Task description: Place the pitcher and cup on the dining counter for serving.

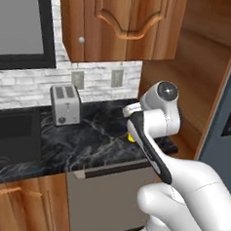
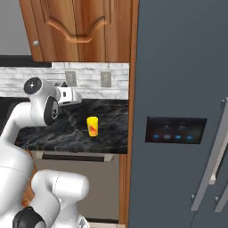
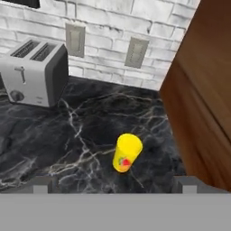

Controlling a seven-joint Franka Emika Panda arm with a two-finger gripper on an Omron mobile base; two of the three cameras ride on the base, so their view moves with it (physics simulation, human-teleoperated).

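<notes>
while the arm hangs over the marble: gripper (image 3: pixel 115 186) is spread wide, holding nothing
cup (image 3: pixel 126 152): upright on the countertop (image 3: pixel 54 135), just ahead of the fingertips (image 3: pixel 41 185), between them, apart
toaster (image 3: pixel 34 72): farther ahead, off to the left, by the brick wall
outlets (image 3: pixel 135 52): on the wall beyond the cup
</notes>
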